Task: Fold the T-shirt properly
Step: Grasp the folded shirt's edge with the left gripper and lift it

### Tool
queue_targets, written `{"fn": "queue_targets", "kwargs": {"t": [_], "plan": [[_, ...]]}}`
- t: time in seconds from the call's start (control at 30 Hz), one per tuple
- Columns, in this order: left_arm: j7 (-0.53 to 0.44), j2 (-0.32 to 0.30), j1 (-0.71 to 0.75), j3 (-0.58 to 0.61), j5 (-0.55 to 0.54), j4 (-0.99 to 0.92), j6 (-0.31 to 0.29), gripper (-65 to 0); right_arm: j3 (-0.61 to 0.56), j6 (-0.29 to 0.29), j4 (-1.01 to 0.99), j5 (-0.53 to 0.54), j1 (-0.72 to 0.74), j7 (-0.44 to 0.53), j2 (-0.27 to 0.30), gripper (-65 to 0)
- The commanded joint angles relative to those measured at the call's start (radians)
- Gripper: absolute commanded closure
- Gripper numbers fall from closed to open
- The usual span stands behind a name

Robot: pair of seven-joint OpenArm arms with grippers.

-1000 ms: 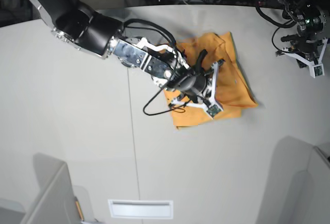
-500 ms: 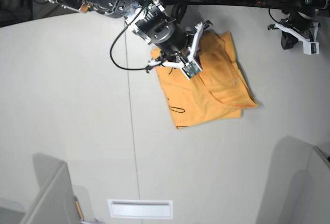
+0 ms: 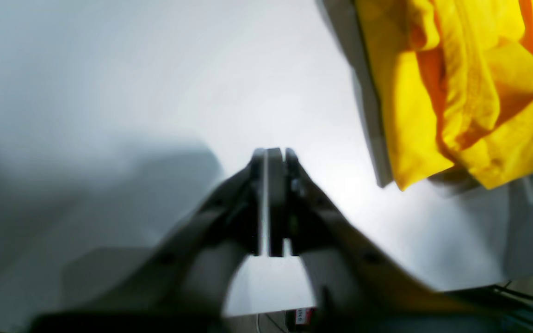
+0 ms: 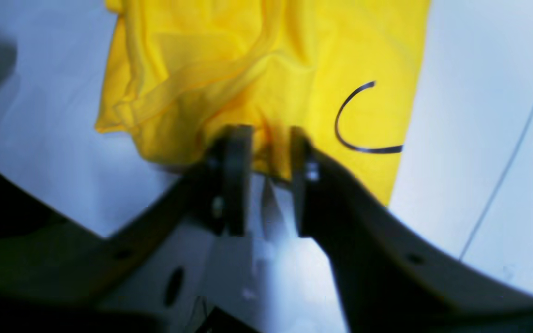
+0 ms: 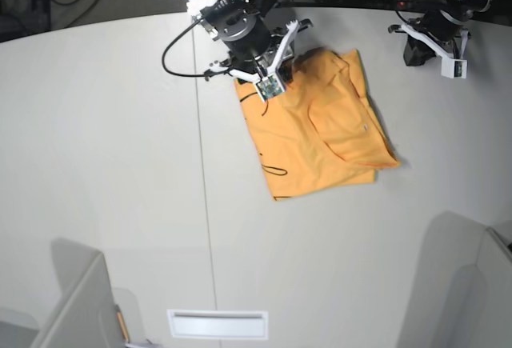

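One T-shirt (image 5: pixel 320 128) lay folded on the table (image 5: pixel 104 148). My right gripper (image 4: pixel 266 152) had pulled back from its middle to its far edge; jaws partly open, nothing between them, well above the shirt. My left gripper (image 3: pixel 273 157), nearly closed and empty, was off beside the shirt. Folding looked nearly done.

Your T-shirt (image 5: pixel 320 128) lies in the upper centre-right of the base frame, a light-orange bundle folded into a rough rectangle on the pale surface. You see layered folds along its right side, and a thin black scribble line near its lower left edge.
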Motion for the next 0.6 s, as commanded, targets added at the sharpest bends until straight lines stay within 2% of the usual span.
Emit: {"fn": "queue_targets", "kwargs": {"t": [0.0,0.07,0.1,0.17,0.23,0.27,0.33,0.47,0.57], "plan": [[-0.017,0.015,0.013,0.012,-0.015,0.02,-0.006,-16.1,0.023,0.003,0.02,-0.012,0.008,0.022,-0.002,-21.6],[-0.02,0.039,0.028,0.026,-0.015,0.02,-0.006,-25.2,0.084,0.004,0.017,-0.012,0.01,0.022,0.0,-24.2],[-0.02,0.051,0.027,0.018,-0.015,0.018,-0.006,-25.7,0.116,0.004,0.015,-0.012,0.01,0.022,0.0,-24.2],[-0.02,0.076,0.019,-0.014,-0.009,0.015,0.001,-20.9,0.194,0.006,0.015,-0.012,0.022,0.016,-0.005,-23.6],[-0.02,0.09,-0.013,-0.061,-0.007,0.012,0.033,-8.2,0.248,0.006,0.014,-0.012,0.031,0.016,0.0,-18.0],[-0.018,0.099,-0.028,-0.083,-0.007,0.01,0.054,0.0,0.273,0.006,0.012,-0.012,0.036,0.017,0.001,-12.8],[-0.018,0.104,-0.064,-0.097,-0.007,0.01,0.082,0.0,0.313,0.006,-0.002,-0.012,0.045,0.016,0.001,0.0],[-0.015,0.102,-0.117,-0.058,-0.002,0.009,0.137,0.0,0.333,0.021,-0.092,-0.01,0.069,0.014,-0.002,0.0],[-0.02,0.104,-0.157,0.011,0.073,0.003,0.199,0.0,0.339,0.113,-0.164,-0.01,0.073,0.014,-0.006,0.0]]}}
